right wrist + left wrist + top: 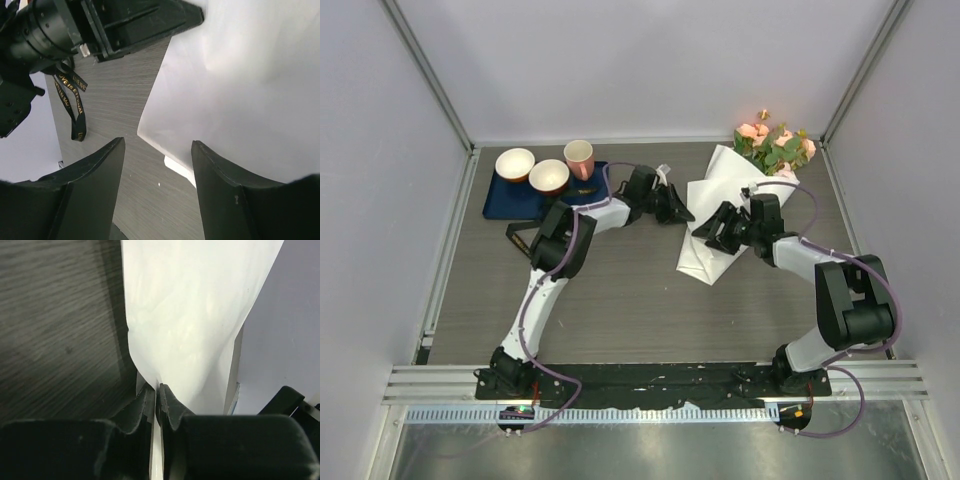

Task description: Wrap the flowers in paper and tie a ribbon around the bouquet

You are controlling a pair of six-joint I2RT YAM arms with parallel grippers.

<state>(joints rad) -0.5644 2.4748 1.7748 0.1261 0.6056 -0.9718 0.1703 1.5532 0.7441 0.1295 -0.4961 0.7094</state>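
Pinching paper (pixel 190 315) edge, left gripper (pixel 156 391) clamped on it; right gripper (pixel 157 146) spread apart beside paper corner.

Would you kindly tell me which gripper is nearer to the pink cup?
Left. The left gripper, shut on the edge of the paper, lies to the right of the pink cup. The right gripper hangs open over the paper, farther right.

Flowers (pixel 775 145) in the far right corner, on the far end of the paper (pixel 720 180), which runs from them toward the centre of the table (pixel 620 300). Left gripper (pixel 678 210) at the paper's left edge, right gripper (pixel 713 232) over its near part. Mat (pixel 505 203) far left, three cups (pixel 549 176) on it. Ribbon (pixel 80 131) on the table beside the left arm.
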